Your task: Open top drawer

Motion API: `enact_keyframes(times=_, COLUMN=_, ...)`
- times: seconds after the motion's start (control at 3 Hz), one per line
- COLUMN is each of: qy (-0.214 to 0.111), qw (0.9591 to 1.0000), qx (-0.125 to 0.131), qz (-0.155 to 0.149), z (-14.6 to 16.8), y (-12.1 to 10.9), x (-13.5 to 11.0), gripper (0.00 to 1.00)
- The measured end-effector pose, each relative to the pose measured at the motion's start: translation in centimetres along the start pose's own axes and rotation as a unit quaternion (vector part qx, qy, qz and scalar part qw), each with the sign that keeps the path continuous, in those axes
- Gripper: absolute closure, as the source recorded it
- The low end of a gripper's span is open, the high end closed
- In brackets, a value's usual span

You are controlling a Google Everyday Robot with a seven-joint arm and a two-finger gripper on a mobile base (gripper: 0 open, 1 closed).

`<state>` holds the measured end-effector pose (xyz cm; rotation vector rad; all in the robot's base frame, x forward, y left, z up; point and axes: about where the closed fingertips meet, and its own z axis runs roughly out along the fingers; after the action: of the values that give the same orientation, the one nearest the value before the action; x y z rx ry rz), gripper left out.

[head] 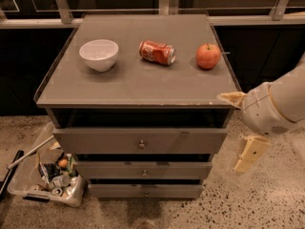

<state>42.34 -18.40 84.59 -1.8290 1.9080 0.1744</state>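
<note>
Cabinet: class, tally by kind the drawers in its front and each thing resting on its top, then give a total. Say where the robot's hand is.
Drawers: 3 (top drawer, middle drawer, bottom drawer)
Bowls: 1 (white bowl)
Cans: 1 (red can, on its side)
Apples: 1 (apple)
Total: 6
The hand is open, beside the right front corner of the cabinet.

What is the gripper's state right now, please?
Gripper: open, holding nothing, beside the right end of the top drawer, away from its knob.
</note>
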Motion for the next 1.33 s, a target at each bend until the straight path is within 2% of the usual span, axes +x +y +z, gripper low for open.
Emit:
enact_keyframes(times=0.33, qy=0.011, qw=0.9997, qx=-0.018, qz=-0.014, z=3.1, y=1.0, x=-1.3, gripper=0.0)
enact_keyframes(times=0.67, qy=0.017, qw=0.9993, qx=-0.024, qz=-0.024, z=6.8, y=2.3, x=-2.1, gripper=0.0)
enact_keyframes(times=1.0, qy=0.021, qw=0.9995, qx=-0.005, qz=-0.022, z=9.3, y=1.9, x=-1.0, gripper=0.0)
enact_keyframes(times=1.33, qy=0.008, qw=0.9996, qx=0.025, qz=-0.008, z=11.1, y=0.3, x=1.2, gripper=0.0)
